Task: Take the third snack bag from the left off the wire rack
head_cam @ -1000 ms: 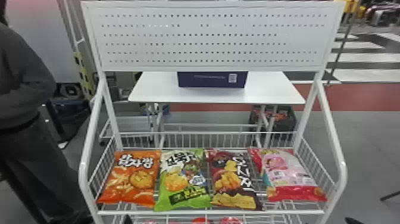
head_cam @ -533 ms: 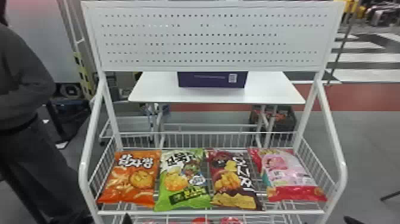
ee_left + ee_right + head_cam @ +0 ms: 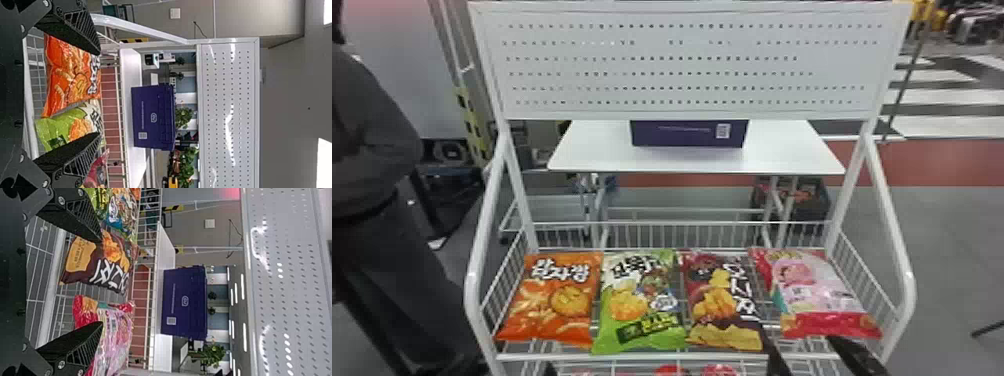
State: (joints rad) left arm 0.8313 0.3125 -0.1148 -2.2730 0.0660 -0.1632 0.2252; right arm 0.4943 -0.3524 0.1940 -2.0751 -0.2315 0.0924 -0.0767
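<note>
- Now: right gripper [image 3: 804, 350] sits at the bottom edge of the head view, right of centre. Fingers wide apart, nothing held.
- Left gripper [image 3: 98, 93] is equally spread and empty. It faces the orange bag [image 3: 70, 74] and green bag [image 3: 64, 127], so I judge it the farther arm.
- Wire rack [image 3: 652, 356]: its front rail crosses between right gripper and target.
- Third snack bag [image 3: 722, 300], dark red, lies flat at lower centre-right, up and slightly left of the right gripper. Long axis runs near to far.
- Green bag touches its left edge; pink bag [image 3: 812, 295] lies just beside its right. Side room looks tight.
- Open room above the shelf, up to the pegboard panel [image 3: 682, 60].
</note>
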